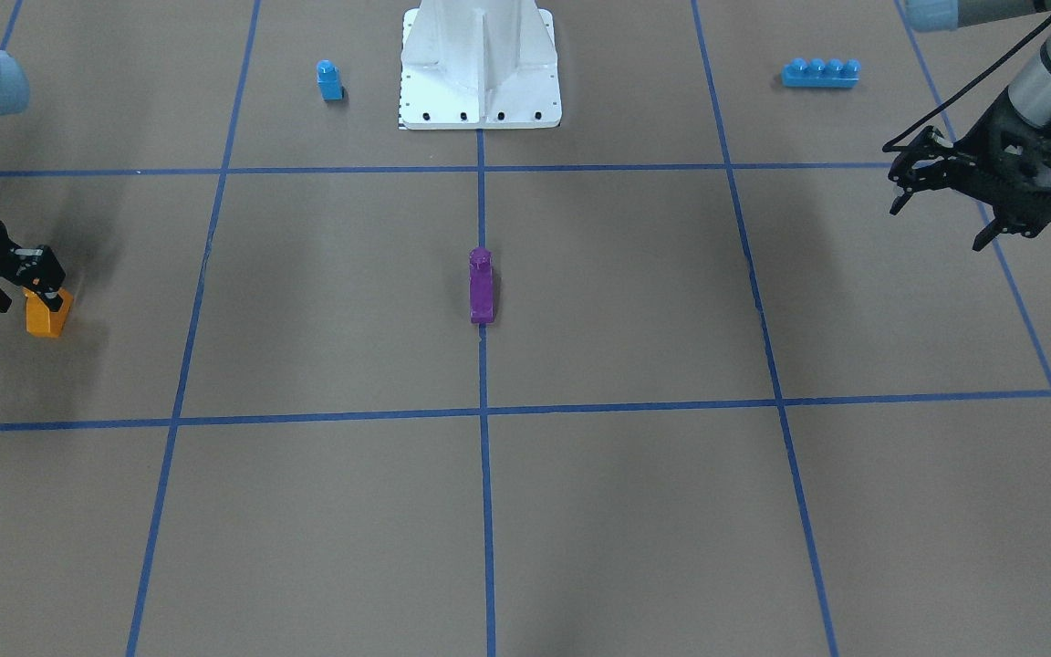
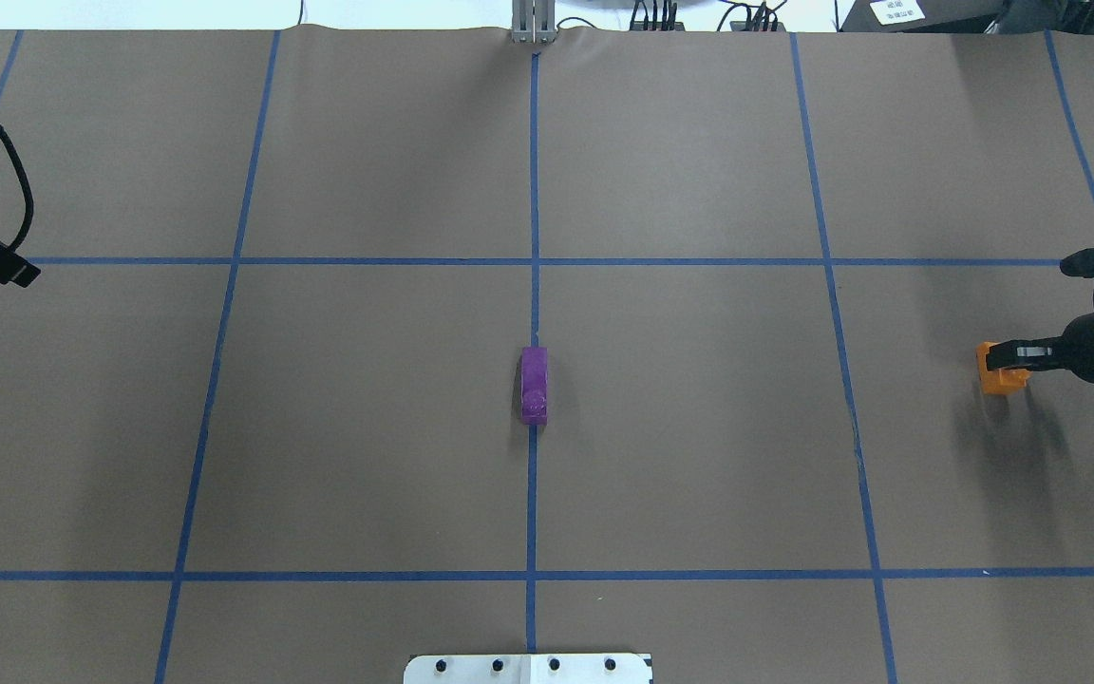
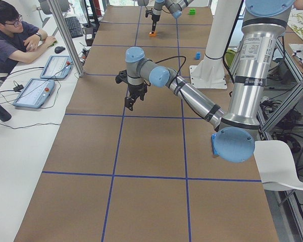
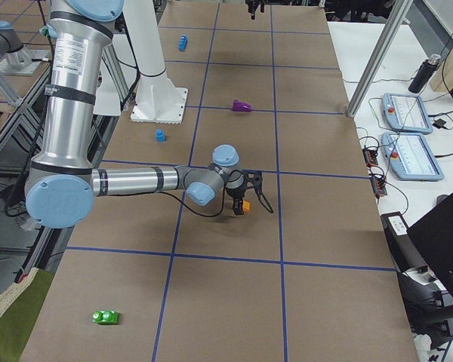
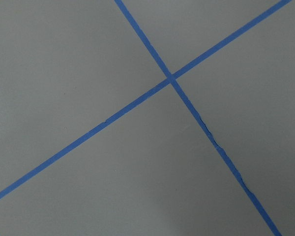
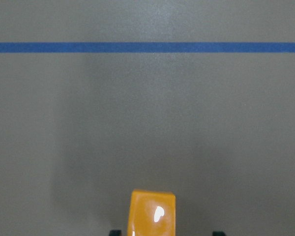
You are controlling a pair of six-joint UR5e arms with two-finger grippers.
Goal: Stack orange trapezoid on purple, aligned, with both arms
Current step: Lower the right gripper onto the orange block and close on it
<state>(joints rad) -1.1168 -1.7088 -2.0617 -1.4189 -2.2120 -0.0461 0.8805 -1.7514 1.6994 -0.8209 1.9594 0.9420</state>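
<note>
Two task bricks sit well apart, not yet stacked. We take the purple brick (image 1: pixel 481 287) as our mark. It lies flat on the table (image 1: pixel 635 301), lengthwise along the centre tape line (image 1: pixel 486 511), with its stud end toward the white robot base (image 1: pixel 480 91). That base stands nearest out from it, past the stud end. A small blue single-stud brick (image 1: pixel 329 80) is near the base on the robot's right. A long blue four-stud brick (image 1: pixel 820 72) lies farther off on the robot's left. Farther from the purple brick, well out to the robot's right and about level with it, the orange trapezoid (image 1: pixel 46 318) rests on the table. The right gripper (image 1: pixel 24 297) is down at it with jaws spread. Its wrist view shows the orange trapezoid between the two fingertips, closer to one and with a clear gap at the other, so we log no grip. We cannot tell whether the closer finger touches it. About as far from the purple brick on the robot's left, a little farther from the base, the left gripper (image 1: pixel 939 224) hangs above the table. Its jaws are wide apart and hold nothing, and its wrist view shows only table surface and crossing tape. Farthest of all, beyond the orange trapezoid toward the table's right end, lies a small green brick (image 4: pixel 104 317).
</note>
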